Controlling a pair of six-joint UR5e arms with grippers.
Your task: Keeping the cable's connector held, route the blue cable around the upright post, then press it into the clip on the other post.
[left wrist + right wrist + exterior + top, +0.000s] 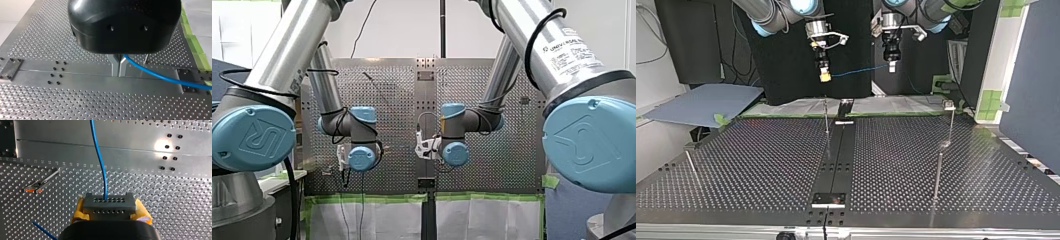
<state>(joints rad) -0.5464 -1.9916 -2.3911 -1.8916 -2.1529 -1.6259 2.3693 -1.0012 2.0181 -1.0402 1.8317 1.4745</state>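
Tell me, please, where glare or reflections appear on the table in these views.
Right wrist view: a bright glare patch on the centre plate, ahead of the connector. Top view: the glossy table seems to mirror the thin post below its foot. Left wrist view: the plate under the cable shows only a soft sheen.

cable (100,157) blue | connector (109,206) grey | pads (143,213) yellow | table (162,195) silver, perforated | tape (195,50) green
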